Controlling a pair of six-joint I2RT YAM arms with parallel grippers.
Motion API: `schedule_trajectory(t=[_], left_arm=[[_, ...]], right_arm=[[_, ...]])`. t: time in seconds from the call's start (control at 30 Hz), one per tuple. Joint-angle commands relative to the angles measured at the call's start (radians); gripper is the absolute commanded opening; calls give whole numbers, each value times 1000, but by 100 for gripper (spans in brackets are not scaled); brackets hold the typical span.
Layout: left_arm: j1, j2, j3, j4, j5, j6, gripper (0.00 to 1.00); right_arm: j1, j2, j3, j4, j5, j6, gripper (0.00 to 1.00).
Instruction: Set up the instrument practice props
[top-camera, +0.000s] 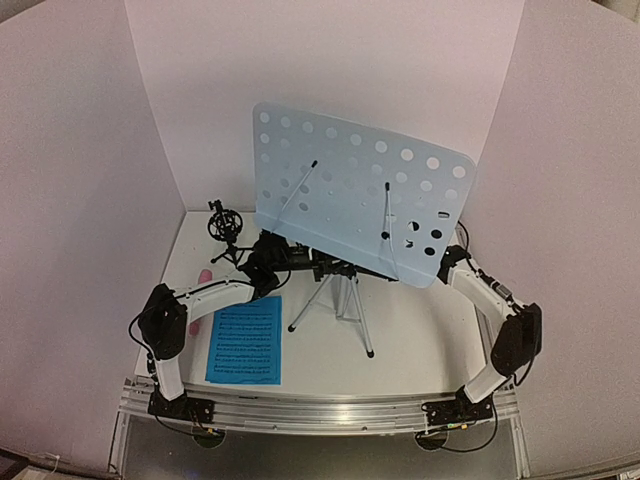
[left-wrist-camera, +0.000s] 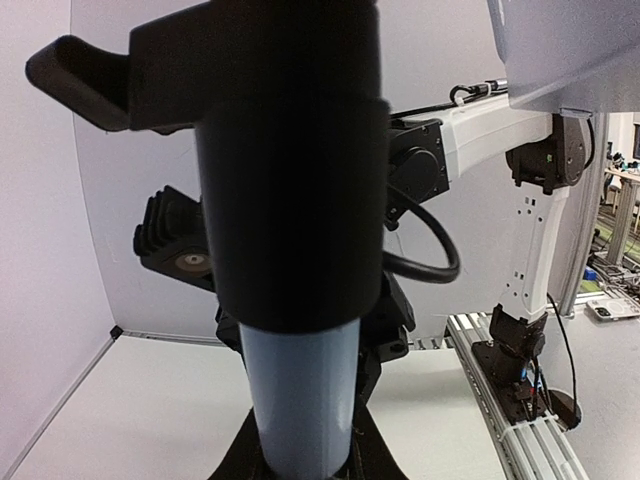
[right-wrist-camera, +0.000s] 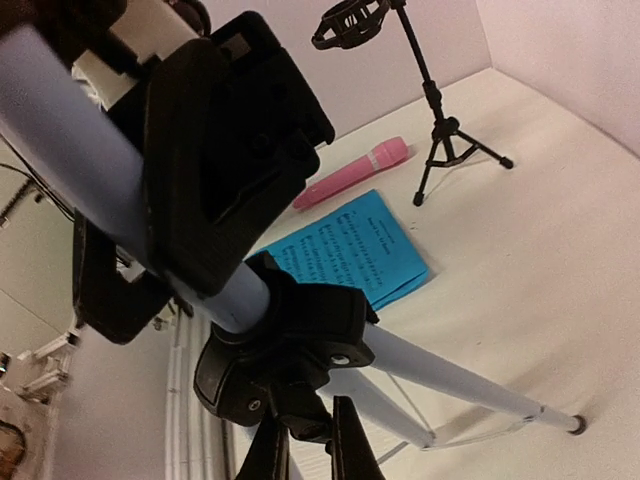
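Table (top-camera: 420, 340), white and walled on three sides by pale panels, carries a music stand (top-camera: 360, 200) at its centre. The stand's pale-blue perforated desk tilts back above a silver tripod, and two silver retaining wires lie across its face. Left arm reaches in from the near-left side. Its left pincer (left-wrist-camera: 305, 462) is closed around the stand's pale pole, just below a black clamp collar that fills the left wrist view. Right arm curves in from the near-right side and passes behind the desk's lower corner. In the right wrist view, the right pincer (right-wrist-camera: 305, 450) is clamped, fingers close together, on the underside of the black hub where the tripod legs spread. Blue sheet music (top-camera: 245, 340) lies flat on the table left of the tripod, near the front edge. Small black mic holder (top-camera: 225, 228) stands upright on its own tripod at the back left. Pink microphone (right-wrist-camera: 355, 172) lies on its side between the holder and the sheet music.
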Motion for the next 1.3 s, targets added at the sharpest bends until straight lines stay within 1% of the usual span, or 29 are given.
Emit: schedule_trajectory(t=[0.0,0.1,0.17,0.33,0.43,0.57,0.6,0.7,0.8,0.9,0.97,1.27], left_arm=[[6,27,-19,13,-37,184,0],[5,26,-25,20,-36,188,0],[5,30,-22,21,-30,187,0],[5,41,-13,27,-33,187,0],[5,44,-11,25,-36,184,0],[4,47,-7,14,-34,189,0],[4,47,-5,13,-36,191,0],[4,44,-5,4,-39,201,0],[4,42,-4,-3,-38,206,0],[4,42,-4,-1,-38,206,0],[4,42,-4,3,-38,206,0],[4,37,-13,9,-41,206,0]], right_arm=[[10,80,57,-187,-193,398,0],[11,50,49,-182,-185,470,0],[11,34,41,-179,-189,547,0],[27,21,38,-140,-114,759,0],[29,22,27,-101,-74,943,0],[28,43,-35,-36,-68,1221,0],[28,41,-62,-4,-69,1299,0],[29,14,-133,172,-41,1525,0],[29,-5,-153,266,-3,1687,0],[29,-30,-166,291,63,1801,0],[30,-40,-167,292,96,1844,0],[40,-68,-168,290,153,1890,0]])
